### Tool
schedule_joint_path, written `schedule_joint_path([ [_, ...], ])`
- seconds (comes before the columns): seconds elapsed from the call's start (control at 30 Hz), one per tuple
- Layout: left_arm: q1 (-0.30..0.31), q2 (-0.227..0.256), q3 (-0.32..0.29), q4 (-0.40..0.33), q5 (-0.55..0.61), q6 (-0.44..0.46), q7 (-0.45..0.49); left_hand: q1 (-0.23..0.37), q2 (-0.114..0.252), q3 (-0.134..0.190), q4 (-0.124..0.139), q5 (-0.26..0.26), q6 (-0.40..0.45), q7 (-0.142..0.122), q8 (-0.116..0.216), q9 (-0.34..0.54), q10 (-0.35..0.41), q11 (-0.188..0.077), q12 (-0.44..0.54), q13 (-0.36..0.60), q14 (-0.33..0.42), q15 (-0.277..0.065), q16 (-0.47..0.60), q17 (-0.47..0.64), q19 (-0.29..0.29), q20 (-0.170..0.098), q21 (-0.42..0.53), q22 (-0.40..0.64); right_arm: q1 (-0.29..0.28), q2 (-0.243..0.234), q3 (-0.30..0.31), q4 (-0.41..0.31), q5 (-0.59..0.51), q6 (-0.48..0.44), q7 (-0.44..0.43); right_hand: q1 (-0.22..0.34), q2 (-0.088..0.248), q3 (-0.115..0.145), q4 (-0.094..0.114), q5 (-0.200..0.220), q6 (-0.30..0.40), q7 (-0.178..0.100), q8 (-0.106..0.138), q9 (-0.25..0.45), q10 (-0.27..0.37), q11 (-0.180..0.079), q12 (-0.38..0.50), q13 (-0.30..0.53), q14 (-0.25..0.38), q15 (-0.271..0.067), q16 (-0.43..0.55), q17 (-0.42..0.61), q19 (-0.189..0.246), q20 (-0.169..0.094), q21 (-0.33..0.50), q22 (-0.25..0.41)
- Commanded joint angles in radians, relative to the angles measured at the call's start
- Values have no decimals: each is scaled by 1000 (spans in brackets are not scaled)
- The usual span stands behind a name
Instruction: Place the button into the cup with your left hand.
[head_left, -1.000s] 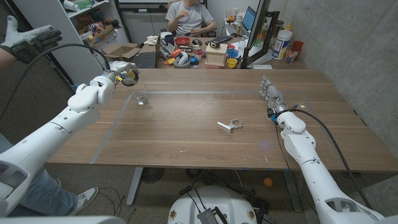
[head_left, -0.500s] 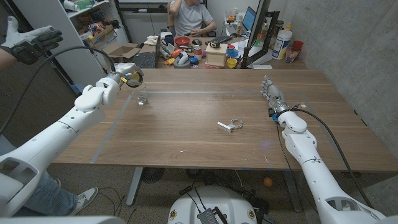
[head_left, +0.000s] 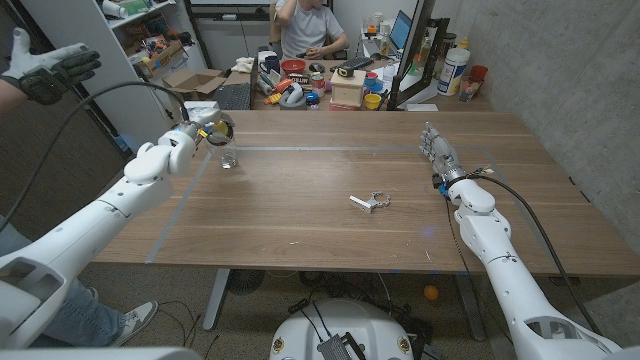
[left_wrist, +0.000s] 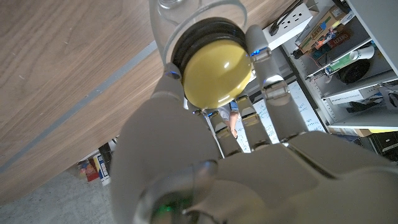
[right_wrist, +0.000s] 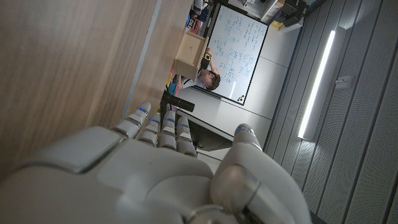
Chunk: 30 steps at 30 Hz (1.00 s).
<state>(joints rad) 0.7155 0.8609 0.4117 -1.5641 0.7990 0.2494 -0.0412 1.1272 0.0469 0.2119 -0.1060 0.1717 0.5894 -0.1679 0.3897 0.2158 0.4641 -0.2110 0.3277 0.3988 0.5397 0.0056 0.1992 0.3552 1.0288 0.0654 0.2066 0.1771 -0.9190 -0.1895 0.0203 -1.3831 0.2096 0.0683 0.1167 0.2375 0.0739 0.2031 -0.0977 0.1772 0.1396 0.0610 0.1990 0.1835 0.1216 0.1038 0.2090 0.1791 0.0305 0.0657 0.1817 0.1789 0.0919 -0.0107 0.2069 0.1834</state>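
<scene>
Fingers of the left hand (head_left: 207, 127) are pinching the yellow button (head_left: 218, 127), holding it in the air just above the clear cup (head_left: 228, 158), which is standing upright on the wooden table (head_left: 330, 210) at its far left. In the head view the right hand (head_left: 437, 152) is held in the air over the right side of the table with fingers straight and slightly apart, holding nothing, apparently turned on its edge. A small metal clip (head_left: 369, 202) is lying near the table's middle, well apart from both hands. A person (head_left: 305, 28) is sitting behind the table's far edge at a cluttered desk; another person's gloved hand (head_left: 48, 68) is showing at the far left. Left wrist view: the button (left_wrist: 216, 73), round and glossy yellow with a black rim, is being gripped between thumb and fingers (left_wrist: 268, 87), and the cup's glass rim (left_wrist: 198, 11) is showing right beside it over the wood. Right wrist view: the right hand's fingers (right_wrist: 158, 134) are reaching out straight over the tabletop, gripping nothing.
</scene>
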Motion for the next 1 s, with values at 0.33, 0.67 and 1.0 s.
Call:
schedule_joint_path([
  [0.33,70,30,-44,-34,-31,-9,68,-254,-69,-114,121,71,-88,-12,-55,-4,-54,25,-57,-2,-44,-52,-11,-42,-322,96,-33,12,3,6,-7,12,2,-4,11,-6,3,-4,1,5,15,-5,0,5,12,-1,0,2,13,1,6,4,12,-5,-2,2],
  [0.67,105,34,-69,-37,-48,-12,124,-336,-88,-154,164,101,-139,-5,-83,-5,-84,31,-74,2,-90,-29,-9,-49,-397,127,-23,15,15,8,-16,21,-4,-8,16,-6,3,-4,1,5,19,-7,1,5,16,-1,1,2,15,0,6,4,12,-4,-2,2],
  [1.0,152,11,-125,-66,-129,-49,198,-363,-51,-151,189,121,-116,-3,-78,-4,-76,35,-72,3,-91,-48,-2,-51,-437,121,-22,17,19,9,-19,19,-6,-1,19,-6,4,-4,1,5,21,-7,1,5,17,-3,1,2,16,-1,7,4,13,-3,-2,2],
])
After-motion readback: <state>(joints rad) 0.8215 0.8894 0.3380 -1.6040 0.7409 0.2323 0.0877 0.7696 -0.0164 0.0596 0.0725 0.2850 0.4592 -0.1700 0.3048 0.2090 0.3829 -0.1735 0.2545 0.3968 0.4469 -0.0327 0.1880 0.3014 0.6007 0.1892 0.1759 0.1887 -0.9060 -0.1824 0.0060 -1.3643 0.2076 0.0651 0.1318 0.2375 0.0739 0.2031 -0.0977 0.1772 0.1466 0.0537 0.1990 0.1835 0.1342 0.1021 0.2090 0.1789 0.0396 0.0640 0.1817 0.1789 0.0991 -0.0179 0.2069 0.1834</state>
